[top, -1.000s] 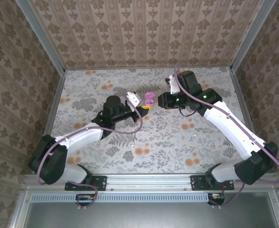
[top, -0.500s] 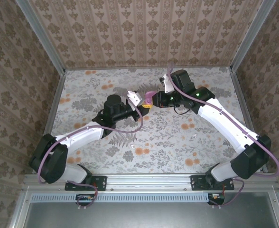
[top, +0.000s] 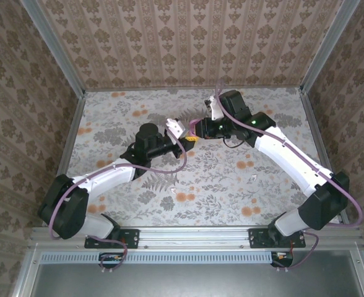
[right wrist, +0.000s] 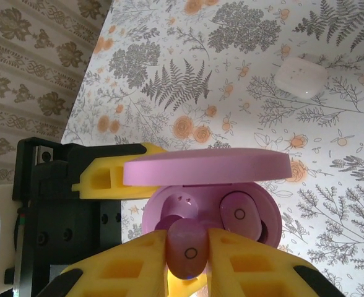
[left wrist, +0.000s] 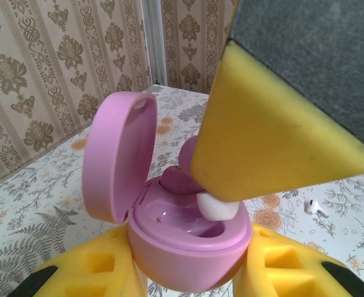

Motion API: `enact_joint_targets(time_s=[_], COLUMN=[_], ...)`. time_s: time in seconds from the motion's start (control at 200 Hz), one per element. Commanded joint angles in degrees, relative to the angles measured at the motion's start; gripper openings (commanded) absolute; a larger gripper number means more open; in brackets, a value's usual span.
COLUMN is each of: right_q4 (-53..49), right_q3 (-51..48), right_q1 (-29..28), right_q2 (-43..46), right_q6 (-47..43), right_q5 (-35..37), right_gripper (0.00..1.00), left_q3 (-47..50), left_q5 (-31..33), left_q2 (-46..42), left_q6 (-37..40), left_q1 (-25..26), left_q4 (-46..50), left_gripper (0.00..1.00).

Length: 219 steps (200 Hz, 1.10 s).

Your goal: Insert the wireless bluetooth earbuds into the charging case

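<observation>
Pink earbud (right wrist: 187, 247) poised at the open charging case (left wrist: 188, 250), held above the middle of the worktop (top: 219, 185).
The right gripper (right wrist: 188, 255) is clamped on the earbud, whose long axis runs out along the fingers, its tip at the case's empty socket. The left gripper (left wrist: 191, 272) pinches the charging case by its base from both sides, opening upward, lid (left wrist: 117, 154) swung upright. A second earbud (right wrist: 241, 213) sits in the neighbouring socket.
</observation>
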State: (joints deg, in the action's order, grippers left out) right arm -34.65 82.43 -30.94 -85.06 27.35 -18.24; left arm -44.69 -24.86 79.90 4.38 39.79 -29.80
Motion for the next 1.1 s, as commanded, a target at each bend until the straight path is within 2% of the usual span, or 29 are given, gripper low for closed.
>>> enact_joint_targets(time_s=[0.0, 0.515, 0.68, 1.09], right_q4=[1.26, -1.02, -1.37, -1.31], right_q3=[1.68, 3.26, 3.61, 3.97], right_q1=[-0.26, -1.49, -1.5, -1.49], right_q2=[-0.7, -2.9, -2.99, -2.19], right_q6=[0.72, -0.54, -0.71, -0.41], right_q5=[-0.4, -1.34, -1.14, -0.57], right_gripper=[0.23, 0.24, 0.29, 0.32], left_q3=[-1.63, -1.76, -1.63, -1.61], left_q5=[-1.07, -0.8, -0.71, -0.28], left_q2=[-0.37, -0.62, -0.96, -1.43], left_q6=[1.15, 1.24, 1.37, 1.34], left_q1=[0.47, 0.59, 0.64, 0.64], left_q4=[-0.53, -0.41, -0.26, -0.08], left_gripper=[0.32, 0.33, 0.32, 0.32])
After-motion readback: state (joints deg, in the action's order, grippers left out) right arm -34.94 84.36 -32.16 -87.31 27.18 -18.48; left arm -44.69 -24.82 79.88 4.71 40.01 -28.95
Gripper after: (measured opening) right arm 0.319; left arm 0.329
